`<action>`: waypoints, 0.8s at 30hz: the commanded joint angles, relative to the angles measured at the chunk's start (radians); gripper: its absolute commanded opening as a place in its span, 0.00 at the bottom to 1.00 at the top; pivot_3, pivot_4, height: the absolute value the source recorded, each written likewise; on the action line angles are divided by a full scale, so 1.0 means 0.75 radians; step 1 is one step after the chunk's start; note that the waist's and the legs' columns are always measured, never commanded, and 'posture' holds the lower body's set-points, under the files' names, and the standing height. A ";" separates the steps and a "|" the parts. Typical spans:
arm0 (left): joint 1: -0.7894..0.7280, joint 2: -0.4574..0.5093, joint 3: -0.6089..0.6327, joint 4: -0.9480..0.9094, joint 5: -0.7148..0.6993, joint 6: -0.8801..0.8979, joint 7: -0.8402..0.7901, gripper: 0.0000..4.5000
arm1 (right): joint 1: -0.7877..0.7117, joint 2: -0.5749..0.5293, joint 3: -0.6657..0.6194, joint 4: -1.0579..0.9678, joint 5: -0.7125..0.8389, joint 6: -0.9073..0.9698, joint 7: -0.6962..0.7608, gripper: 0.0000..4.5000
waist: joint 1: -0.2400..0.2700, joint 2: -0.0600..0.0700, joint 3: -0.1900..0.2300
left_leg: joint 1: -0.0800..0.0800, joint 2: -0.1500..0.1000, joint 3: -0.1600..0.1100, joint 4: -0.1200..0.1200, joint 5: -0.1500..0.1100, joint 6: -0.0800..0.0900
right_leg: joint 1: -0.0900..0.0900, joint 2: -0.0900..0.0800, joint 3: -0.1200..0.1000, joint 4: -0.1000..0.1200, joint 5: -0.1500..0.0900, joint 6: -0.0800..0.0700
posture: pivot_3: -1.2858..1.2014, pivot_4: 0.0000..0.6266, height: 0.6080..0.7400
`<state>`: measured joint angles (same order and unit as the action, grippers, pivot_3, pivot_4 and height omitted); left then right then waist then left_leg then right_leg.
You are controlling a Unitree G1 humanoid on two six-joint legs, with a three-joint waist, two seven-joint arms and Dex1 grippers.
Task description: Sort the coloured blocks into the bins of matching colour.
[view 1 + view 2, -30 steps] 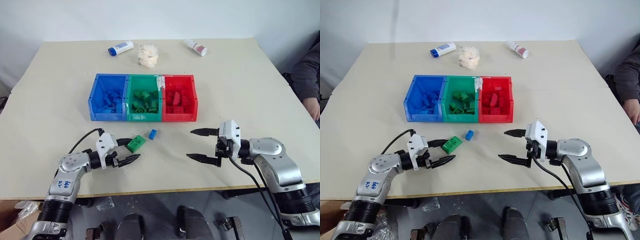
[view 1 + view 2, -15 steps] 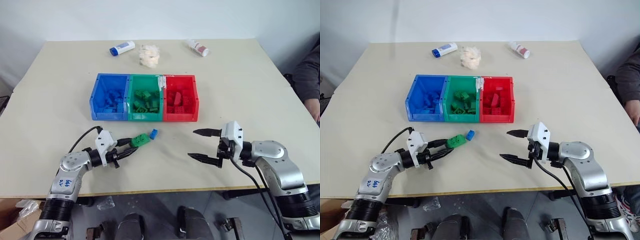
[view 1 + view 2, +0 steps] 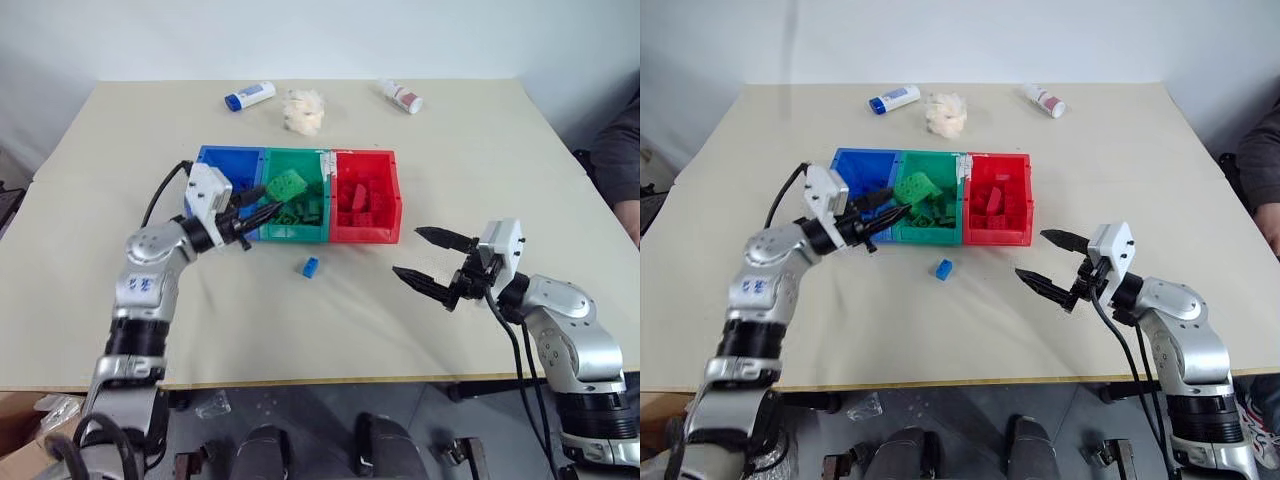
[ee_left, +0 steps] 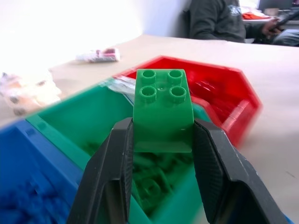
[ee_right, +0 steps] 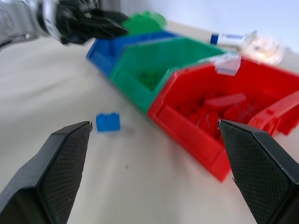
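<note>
My left gripper (image 3: pixel 262 203) is shut on a green block (image 3: pixel 286 186) and holds it in the air over the green bin (image 3: pixel 293 234), near that bin's edge with the blue bin (image 3: pixel 214 160). The left wrist view shows the green block (image 4: pixel 163 109) pinched between the two black fingers (image 4: pixel 112 172), studs up. A small blue block (image 3: pixel 310 266) lies on the table in front of the green and red bins. The red bin (image 3: pixel 366 234) is on the right of the row. All three bins hold several blocks. My right gripper (image 3: pixel 425 257) hovers open to the right of the blue block.
At the table's far edge lie a white bottle with a blue cap (image 3: pixel 248 96), a fluffy cream wad (image 3: pixel 301 110) and a white bottle with red markings (image 3: pixel 402 96). A person's sleeve (image 3: pixel 617 150) shows at the right edge.
My left gripper has lifted the green block off the table and carried it forward over the green bin. The right gripper has drifted slightly right and up, still open. The blue block stays put.
</note>
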<state>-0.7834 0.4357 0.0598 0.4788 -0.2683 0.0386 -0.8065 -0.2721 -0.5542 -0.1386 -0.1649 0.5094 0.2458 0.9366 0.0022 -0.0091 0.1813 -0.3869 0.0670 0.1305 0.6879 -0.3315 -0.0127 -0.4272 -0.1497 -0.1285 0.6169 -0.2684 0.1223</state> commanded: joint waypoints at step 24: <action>0.704 0.336 0.273 -0.711 -0.307 0.287 -0.271 0.99 | -0.184 -0.070 0.103 0.189 -0.025 -0.021 0.230 1.00 | -0.037 0.000 0.000 | 0.001 0.000 0.001 -0.003 0.000 0.000 | -0.001 0.000 0.003 -0.001 0.001 0.002 | 0.52 0.24 1.00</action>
<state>-0.2938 0.6674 0.2152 0.0394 -0.4486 0.2280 -1.0021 -0.3930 -0.5891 -0.0558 -0.0254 0.4909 0.2555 1.0806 -0.0254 -0.0092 0.1814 -0.3865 0.0672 0.1311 0.6860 -0.3317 -0.0125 -0.4280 -0.1498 -0.1262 0.6162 -0.2677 0.1235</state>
